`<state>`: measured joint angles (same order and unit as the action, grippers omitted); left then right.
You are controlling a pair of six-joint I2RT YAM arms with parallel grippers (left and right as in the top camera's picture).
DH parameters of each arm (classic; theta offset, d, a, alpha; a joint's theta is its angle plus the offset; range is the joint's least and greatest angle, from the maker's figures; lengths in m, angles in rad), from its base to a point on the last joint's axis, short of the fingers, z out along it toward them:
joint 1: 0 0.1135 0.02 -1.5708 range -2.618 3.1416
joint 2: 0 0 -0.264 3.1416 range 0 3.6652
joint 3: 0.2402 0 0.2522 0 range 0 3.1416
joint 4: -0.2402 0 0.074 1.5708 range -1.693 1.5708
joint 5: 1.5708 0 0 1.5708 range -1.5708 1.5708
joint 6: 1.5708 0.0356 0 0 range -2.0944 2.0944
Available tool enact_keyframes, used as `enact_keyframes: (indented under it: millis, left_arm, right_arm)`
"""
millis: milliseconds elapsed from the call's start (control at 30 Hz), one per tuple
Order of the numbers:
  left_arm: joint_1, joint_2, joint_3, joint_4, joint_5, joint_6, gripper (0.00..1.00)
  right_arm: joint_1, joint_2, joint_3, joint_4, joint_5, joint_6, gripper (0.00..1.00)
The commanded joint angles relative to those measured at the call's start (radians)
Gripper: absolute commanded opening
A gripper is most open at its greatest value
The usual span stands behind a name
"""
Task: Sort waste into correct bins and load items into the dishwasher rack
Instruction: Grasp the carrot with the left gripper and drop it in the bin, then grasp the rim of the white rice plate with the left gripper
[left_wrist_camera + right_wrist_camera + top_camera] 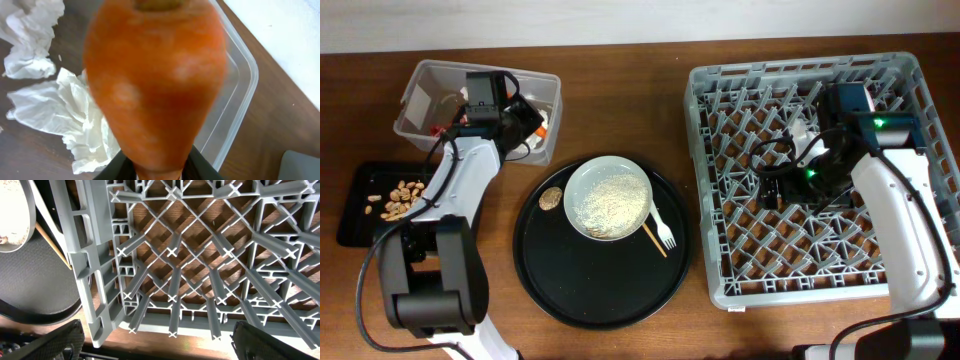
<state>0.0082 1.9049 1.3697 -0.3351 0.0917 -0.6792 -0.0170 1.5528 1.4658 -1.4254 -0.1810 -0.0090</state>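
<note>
Most of the left wrist view is blotted out by the blurred small orange carrot piece (155,85), clamped in the left gripper (525,122) above the clear tub (246,70), so just its fingertips show at the bottom edge and only crumpled white tissues (65,120) show beneath. The right gripper (155,332) hangs spread wide over the dishwasher rack (172,255), its lattice cut off ahead.

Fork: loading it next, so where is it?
In the overhead view the white fork lies on the round black tray, just right of the rice plate, beside the wooden stick.
</note>
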Motion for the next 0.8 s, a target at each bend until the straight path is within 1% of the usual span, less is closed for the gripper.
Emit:
enact_keyframes:
  millis: [0,33,67,100,133,167,233,300,333,367,400,433,467,500,600,633,733,767]
  left_arm:
    - [0.04,0.004,0.006,0.012,0.025,-0.002,0.4]
    - [0.052,0.003,0.006,0.01,0.038,-0.002,0.4]
    - [0.065,0.003,0.006,0.0,0.089,-0.002,0.47]
    - [0.066,0.003,0.006,-0.008,0.127,-0.002,0.5]
    - [0.067,0.002,0.006,-0.011,0.157,-0.001,0.5]
    - [0.067,-0.001,0.007,-0.01,0.185,0.036,0.49]
    - [0.062,-0.056,0.009,-0.031,0.19,0.179,0.49]
    - [0.062,-0.146,0.009,-0.113,0.19,0.263,0.5]
    - [0.062,-0.212,0.009,-0.225,0.19,0.293,0.52]
    - [0.06,-0.238,0.009,-0.297,0.19,0.304,0.53]
    - [0.039,-0.251,0.008,-0.402,0.19,0.38,0.53]
    - [0.002,-0.246,0.006,-0.483,0.189,0.446,0.54]
    - [-0.034,-0.243,0.005,-0.53,0.175,0.47,0.56]
    - [-0.077,-0.238,0.005,-0.559,0.153,0.473,0.58]
    - [-0.28,-0.235,0.005,-0.634,0.022,0.476,0.6]
    - [-0.373,-0.235,-0.002,-0.674,-0.043,0.476,0.6]
    - [-0.557,-0.234,-0.104,-0.638,-0.132,0.476,0.58]
    - [-0.6,-0.233,-0.141,-0.611,-0.164,0.476,0.55]
  right_arm:
    - [0.004,-0.008,-0.003,0.0,0.01,-0.009,0.98]
    - [0.004,-0.008,-0.003,0.0,0.01,-0.009,0.98]
    - [0.004,-0.008,-0.003,0.001,0.01,-0.009,0.98]
    - [0.004,-0.008,-0.003,0.001,0.01,-0.009,0.98]
    - [0.004,-0.008,-0.003,0.0,0.01,-0.009,0.99]
    - [0.004,-0.008,-0.003,0.0,0.01,-0.009,0.98]
    - [0.004,-0.008,-0.003,0.0,0.01,-0.009,0.98]
    - [0.004,-0.008,-0.003,0.0,0.01,-0.009,0.98]
    - [0.004,-0.008,-0.003,0.0,0.01,-0.009,0.98]
    - [0.004,-0.008,-0.003,0.0,0.01,-0.009,0.99]
    - [0.004,-0.008,-0.003,0.0,0.01,-0.009,0.98]
    - [0.004,-0.008,-0.003,0.0,0.01,-0.009,0.98]
    - [0.004,-0.008,-0.003,0.0,0.01,-0.009,0.99]
    - [0.004,-0.008,-0.003,0.0,0.01,-0.009,0.98]
    - [0.004,-0.008,-0.003,0.0,0.009,-0.009,0.98]
    - [0.004,-0.008,-0.003,0.0,0.009,-0.009,0.99]
    - [0.004,-0.008,-0.003,-0.001,0.009,-0.009,0.98]
    - [0.004,-0.008,-0.003,-0.001,0.009,-0.009,0.99]
